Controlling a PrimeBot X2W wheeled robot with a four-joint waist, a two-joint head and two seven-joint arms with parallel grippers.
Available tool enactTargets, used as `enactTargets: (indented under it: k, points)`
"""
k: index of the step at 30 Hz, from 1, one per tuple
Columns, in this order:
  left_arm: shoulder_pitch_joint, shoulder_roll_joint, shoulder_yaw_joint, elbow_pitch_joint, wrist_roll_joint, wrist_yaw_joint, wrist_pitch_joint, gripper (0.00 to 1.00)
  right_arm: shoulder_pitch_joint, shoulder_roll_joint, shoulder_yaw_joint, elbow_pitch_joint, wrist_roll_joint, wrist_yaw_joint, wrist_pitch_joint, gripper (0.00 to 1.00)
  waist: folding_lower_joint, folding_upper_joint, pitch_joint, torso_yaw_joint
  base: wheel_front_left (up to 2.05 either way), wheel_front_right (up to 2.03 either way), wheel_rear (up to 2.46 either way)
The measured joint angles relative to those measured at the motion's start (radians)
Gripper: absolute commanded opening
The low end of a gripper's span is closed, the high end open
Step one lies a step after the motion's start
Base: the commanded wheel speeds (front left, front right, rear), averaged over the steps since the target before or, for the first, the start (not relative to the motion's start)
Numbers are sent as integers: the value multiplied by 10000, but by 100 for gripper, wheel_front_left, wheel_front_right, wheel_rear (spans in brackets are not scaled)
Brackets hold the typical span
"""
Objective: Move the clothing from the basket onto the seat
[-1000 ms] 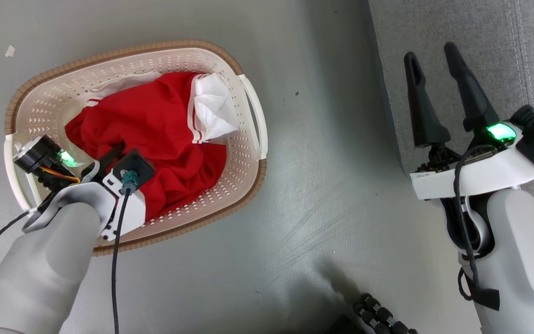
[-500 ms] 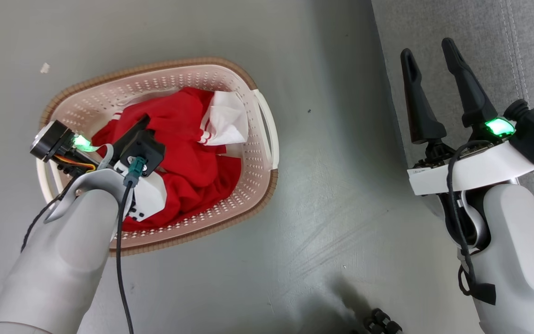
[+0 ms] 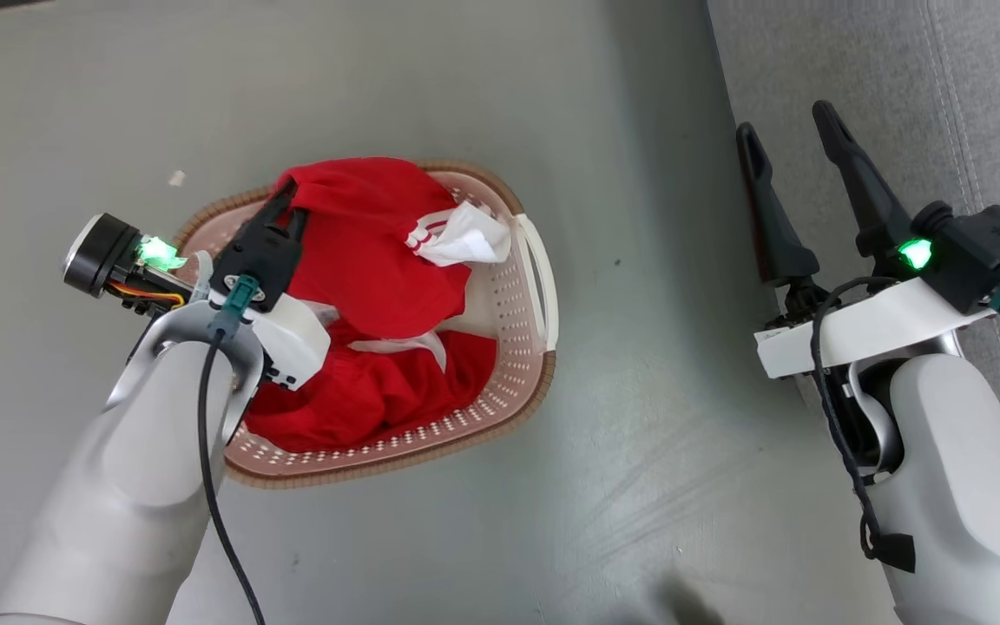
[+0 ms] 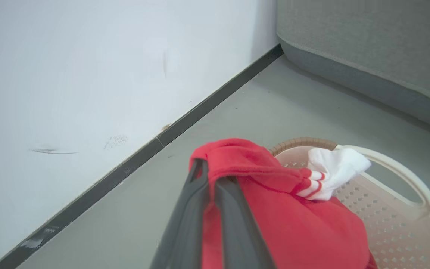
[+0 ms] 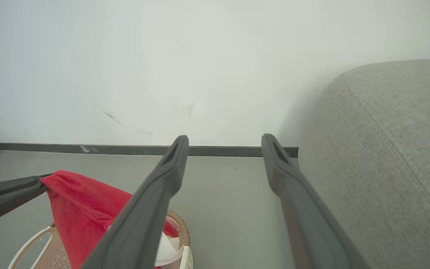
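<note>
Clothing (image 3: pixel 370 260) in bright red hangs from the left gripper (image 3: pixel 287 198), whose two dark fingers are pressed together on a fold at the garment's top edge. The gripped piece is held up above the far end of the basket (image 3: pixel 513 347), and its lower part drapes down inside. A white section (image 3: pixel 457 241) with red-and-white striped trim sticks out toward the basket's right handle (image 3: pixel 545 278). More red fabric (image 3: pixel 361 404) lies heaped in the near end of the basket. The basket stands on the grey floor (image 3: pixel 639 451), apart from the seat (image 3: pixel 899 78) on the right. The right gripper (image 3: pixel 783 121) hangs by the seat's left edge, fingers spread wide and holding nothing.
</note>
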Motion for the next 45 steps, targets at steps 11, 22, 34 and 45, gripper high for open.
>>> enactTargets:
  k: [11, 22, 34, 45]
  points:
    - [735, -21, 608, -1283, -736, 2, -73, 0, 83, -253, 405, 504, -504, 0, 0, 100, 0, 0, -1256, 573, 0, 0, 0]
    - [1266, 176, 554, -2569, -880, -186, -100, 0, 687, -550, 920, 1009, -577, 0, 0, 100, 0, 0, -2577, 1016, 0, 0, 0]
    - [1675, 380, 259, -3248, -884, -610, -102, 0, 1649, -802, 1375, 1569, -569, 2, 0, 100, -1, 0, -4068, 1319, 0, 0, 0]
    - [1701, 320, -213, -4050, -888, -865, -102, 0, 2261, -1009, 2036, 2048, -466, 0, 0, 100, 0, 0, -5254, 1464, 0, 0, 0]
